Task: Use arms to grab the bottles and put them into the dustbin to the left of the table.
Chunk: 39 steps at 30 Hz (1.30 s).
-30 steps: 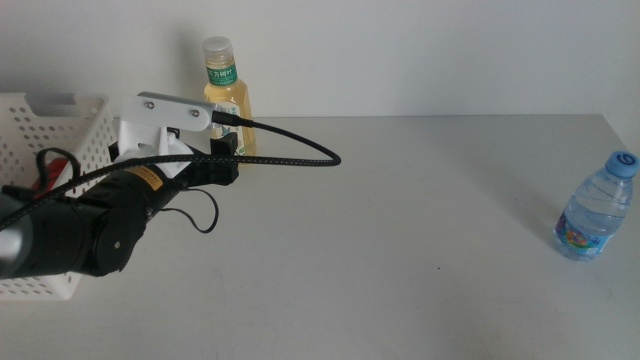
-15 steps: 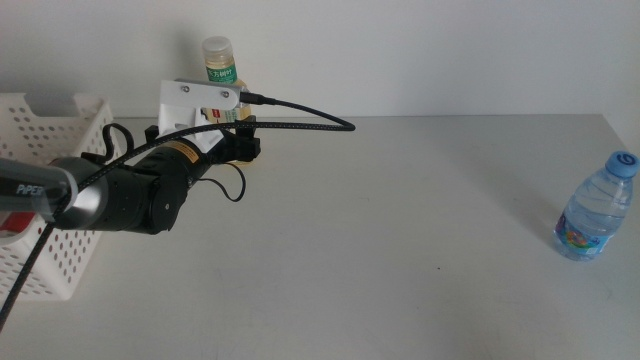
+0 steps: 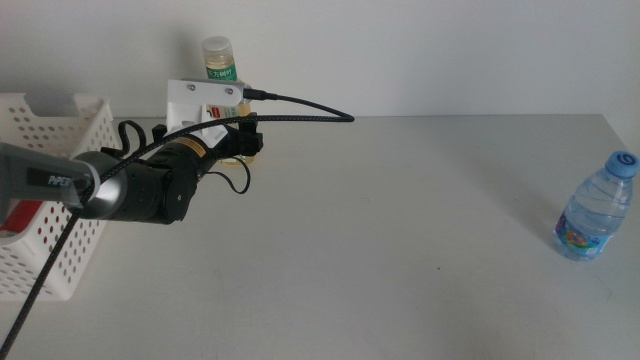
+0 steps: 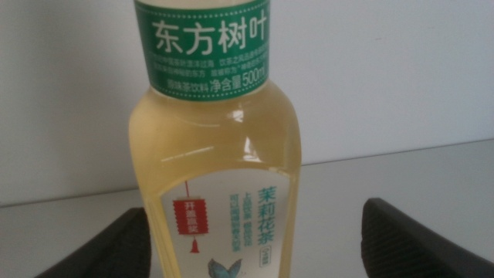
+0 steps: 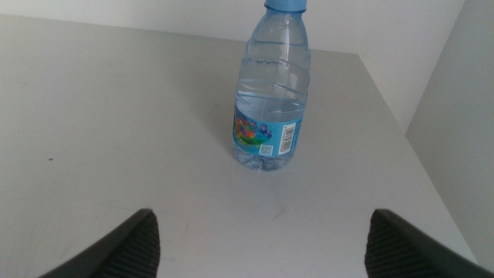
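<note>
The left gripper (image 4: 251, 239) is reaching toward the yellow bottle (image 3: 221, 75) at about eleven o'clock on the desk (image 3: 400, 230), close to the back wall, and its jaws are standing spread wide on either side of the bottle's body without touching it, so it is released and holding nothing. In the left wrist view the bottle (image 4: 220, 147) is sitting upright and left of centre in the gap, which looks like a deliberate line-up so that closing would catch the body below the green label. The dustbin (image 3: 75, 130) is sitting at nine o'clock, just beside the working arm, with something red (image 3: 25, 213) showing through its perforated wall; I cannot tell what it is. That nearness is probably why the left arm is taking this bottle. The water bottle (image 3: 597, 205) is standing upright at three o'clock near the desk's right edge, well apart from the rest. The right gripper (image 5: 262, 239) is waiting out of the middle view, facing that bottle (image 5: 270, 89) with its jaws apart and empty, seemingly placed for a later grab.
</note>
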Each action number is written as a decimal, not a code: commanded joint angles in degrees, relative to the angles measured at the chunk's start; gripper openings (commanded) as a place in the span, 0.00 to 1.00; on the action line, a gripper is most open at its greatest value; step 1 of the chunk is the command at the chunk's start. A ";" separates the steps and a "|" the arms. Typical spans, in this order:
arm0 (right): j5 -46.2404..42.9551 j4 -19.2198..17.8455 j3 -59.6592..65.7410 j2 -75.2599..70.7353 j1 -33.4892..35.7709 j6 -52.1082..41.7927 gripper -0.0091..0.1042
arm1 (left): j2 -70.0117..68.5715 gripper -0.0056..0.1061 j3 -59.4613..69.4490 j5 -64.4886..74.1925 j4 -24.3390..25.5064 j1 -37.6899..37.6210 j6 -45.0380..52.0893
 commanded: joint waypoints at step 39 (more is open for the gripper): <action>-4.11 -0.12 -0.56 -1.25 -0.40 -0.55 0.68 | 12.17 0.56 -20.31 -6.17 -0.51 2.18 -0.54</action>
